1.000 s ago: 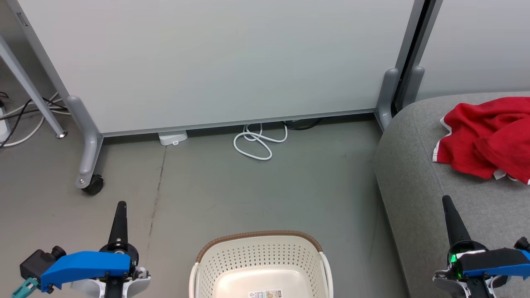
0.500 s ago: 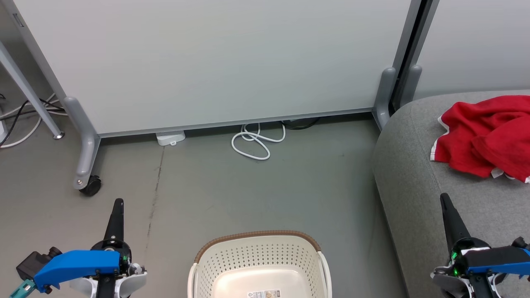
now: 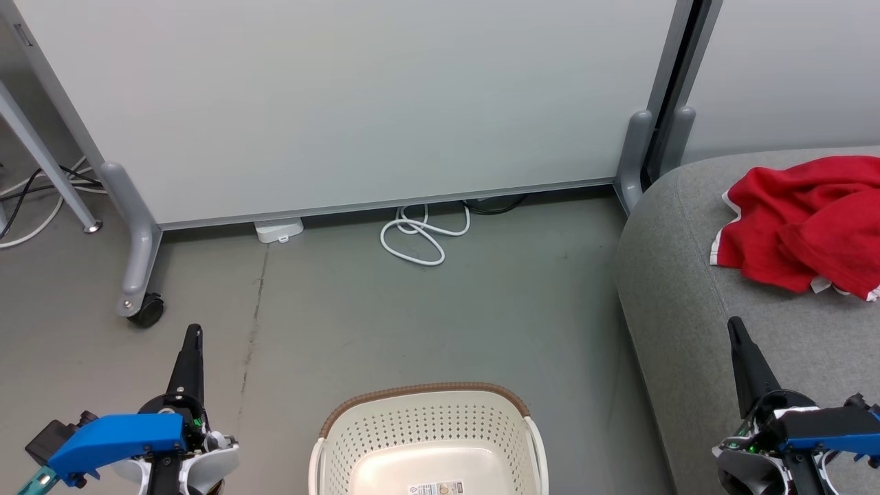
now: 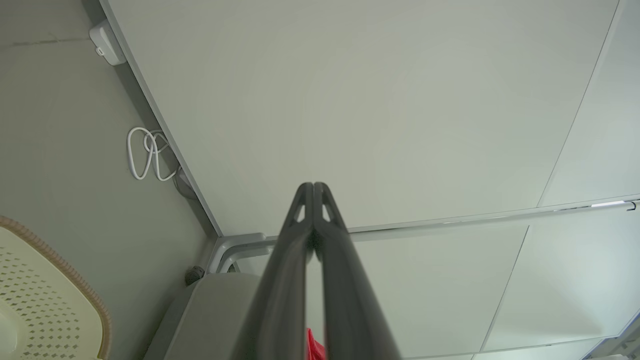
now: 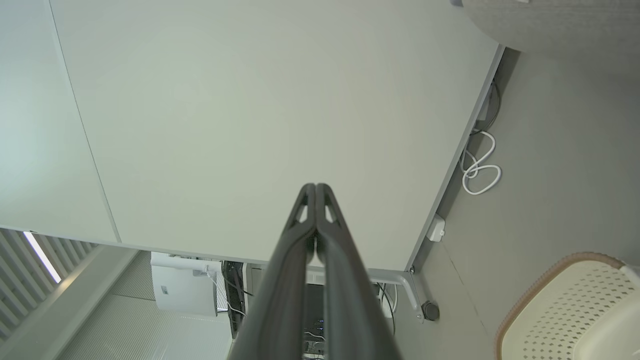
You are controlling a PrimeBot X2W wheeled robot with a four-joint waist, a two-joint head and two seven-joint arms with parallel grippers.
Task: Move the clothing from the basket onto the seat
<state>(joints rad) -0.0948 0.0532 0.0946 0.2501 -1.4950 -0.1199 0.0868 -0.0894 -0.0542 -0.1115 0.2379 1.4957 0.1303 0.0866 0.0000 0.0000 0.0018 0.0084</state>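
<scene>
Nearest you, the left gripper (image 3: 192, 340) and right gripper (image 3: 737, 337) flank the basket (image 3: 426, 426), fingers pressed together on nothing, probably parked. The basket looks empty, though its near part is cut off. Beyond, the clothing (image 3: 804, 227) lies crumpled on the seat (image 3: 687, 309).
</scene>
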